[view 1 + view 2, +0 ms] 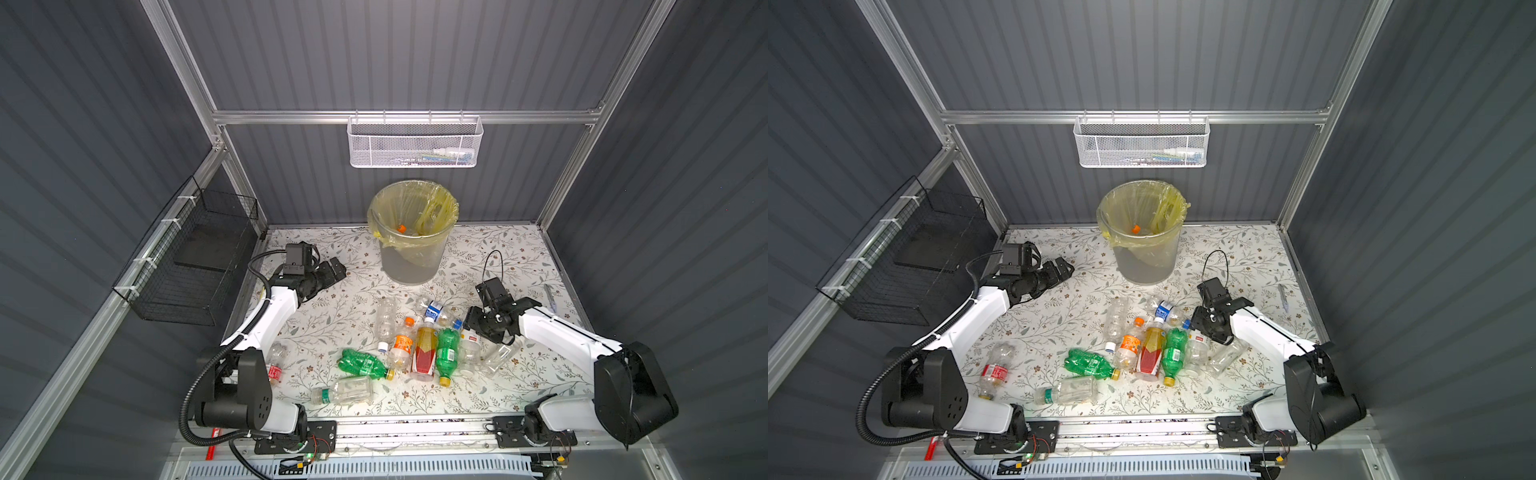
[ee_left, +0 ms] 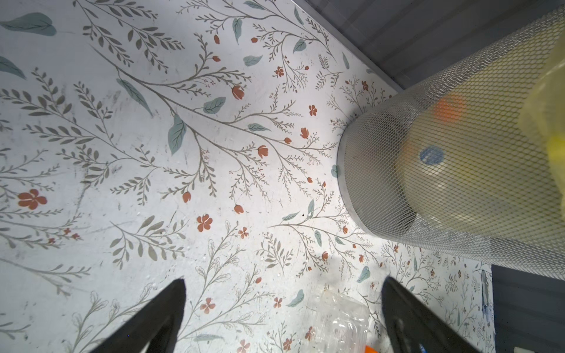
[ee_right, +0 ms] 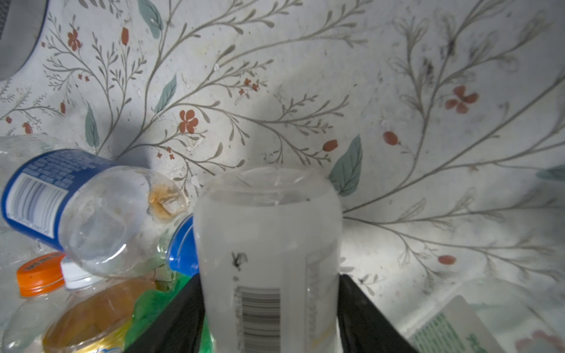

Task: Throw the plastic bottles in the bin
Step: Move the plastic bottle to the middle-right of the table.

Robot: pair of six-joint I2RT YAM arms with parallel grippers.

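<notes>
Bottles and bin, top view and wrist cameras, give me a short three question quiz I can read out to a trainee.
1. True or false: the left gripper is open, with nothing between its fingers.
2. Pick one: which bottle sits between the fingers of the right gripper? A) green bottle B) white bottle C) amber bottle
3. Fill in: the cap seen inside the bin in both top views is ____ in colour.

Key
1. True.
2. B.
3. Orange.
</notes>
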